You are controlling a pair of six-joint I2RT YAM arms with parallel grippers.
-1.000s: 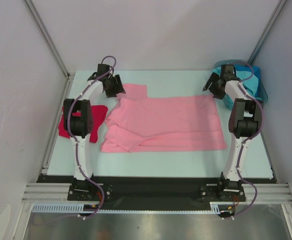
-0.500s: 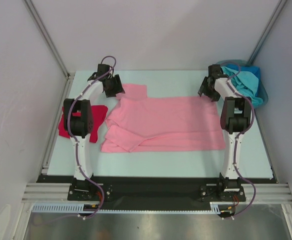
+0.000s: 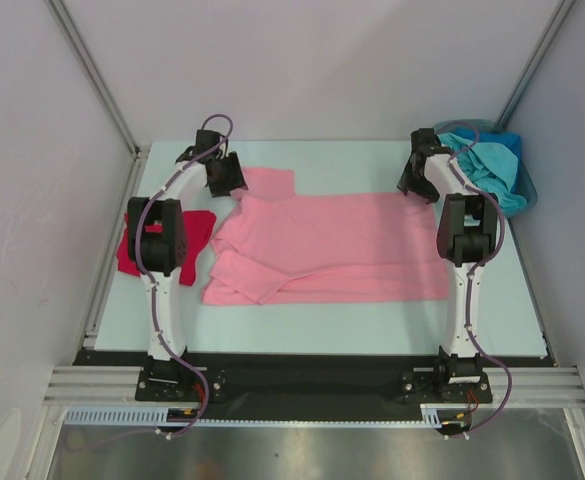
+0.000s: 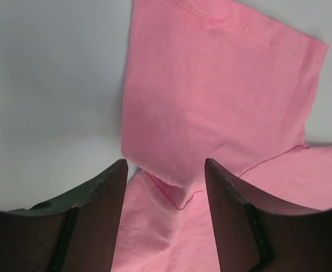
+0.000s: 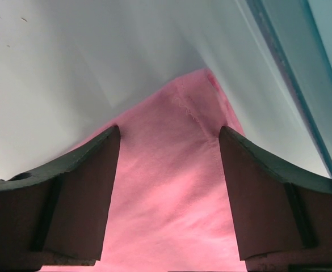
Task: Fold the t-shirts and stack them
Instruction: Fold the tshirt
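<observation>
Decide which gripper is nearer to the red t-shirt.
Left. The left gripper is at the pink t-shirt's sleeve, just beyond the red t-shirt; the right gripper is across the table at the pink t-shirt's opposite corner.

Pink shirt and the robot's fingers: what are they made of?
The pink shirt looks like soft, matte knit cloth, maybe cotton: stitched hem, gentle creases. The fingers of the left hand look like dark, dull hard plastic; metal can't be ruled out.

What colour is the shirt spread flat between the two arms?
The shirt is light pink, plain, no print. It shows best in the top external view.
</observation>
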